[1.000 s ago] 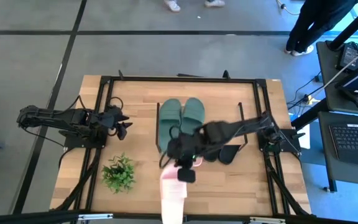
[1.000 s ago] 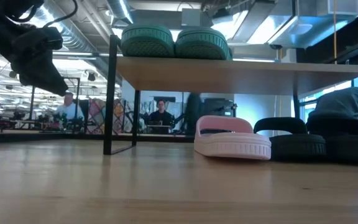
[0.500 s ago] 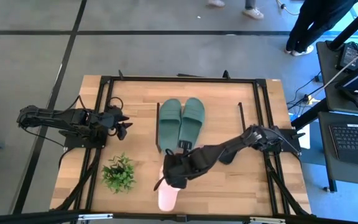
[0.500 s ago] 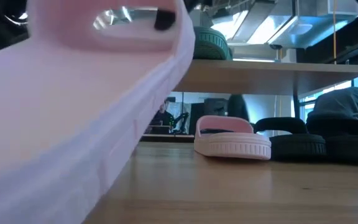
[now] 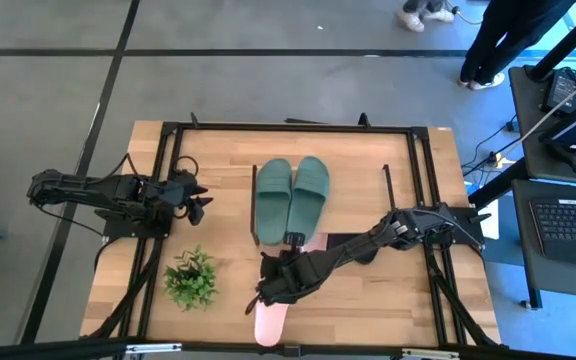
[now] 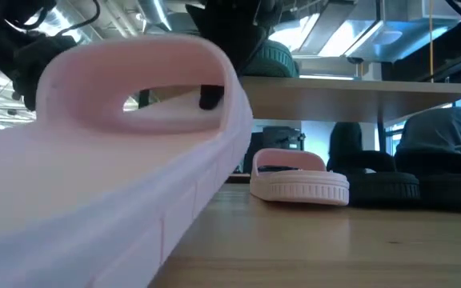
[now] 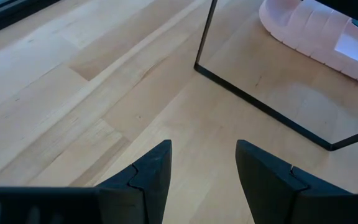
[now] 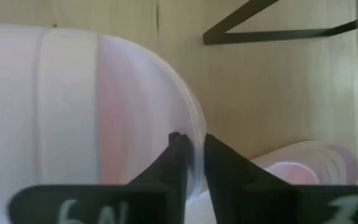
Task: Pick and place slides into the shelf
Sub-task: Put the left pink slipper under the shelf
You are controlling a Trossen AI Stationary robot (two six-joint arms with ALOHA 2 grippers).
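My right gripper (image 5: 276, 288) is near the table's near edge, shut on one pale pink slide (image 5: 268, 320), which fills the low view's foreground (image 6: 94, 200). The other pink slide (image 6: 298, 184) rests sole-down on the table under the shelf, beside the black slides (image 6: 390, 186). The green slides (image 5: 290, 195) lie side by side on the shelf's wooden top board (image 6: 334, 96). My left gripper (image 5: 200, 205) waits open at the table's left, above bare wood (image 7: 201, 165). My right gripper holds the pink slide by its toe end, pinched between the two fingers at the rim. One finger (image 6: 209, 96) shows through the strap's opening; the other is outside. The fingers come from above, slanting toward the near edge. The slide hangs low and tilted.
A small green potted plant (image 5: 191, 276) stands left of the held slide. The shelf's thin black legs (image 6: 138, 128) stand at the table's middle. A black frame borders the table. People stand in the room beyond the far edge.
My right gripper has carried the pink slide almost straight down. The slide, out of the low view a second ago, now fills its foreground and has tipped from steeply slanted toward level.
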